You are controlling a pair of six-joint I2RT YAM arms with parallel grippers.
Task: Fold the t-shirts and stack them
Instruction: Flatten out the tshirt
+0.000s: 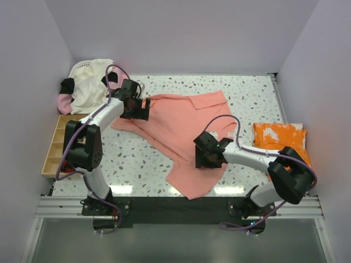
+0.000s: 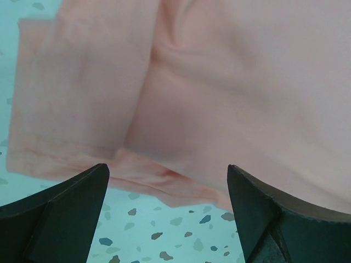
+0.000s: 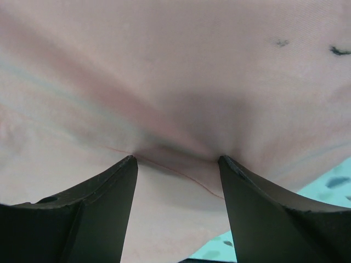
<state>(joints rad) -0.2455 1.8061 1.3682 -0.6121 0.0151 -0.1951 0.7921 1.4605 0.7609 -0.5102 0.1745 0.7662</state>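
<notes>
I see even, bright overhead light in the top view, with two glare patches on the table [image 1: 131, 170] near edge. Both wrist views are soft (t-shirt [image 3: 175, 66] too close), shadows faint.

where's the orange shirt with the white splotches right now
In the top view the orange shirt lies folded at the right edge of the table, beside the right arm and apart from the salmon-pink shirt spread mid-table.
</notes>
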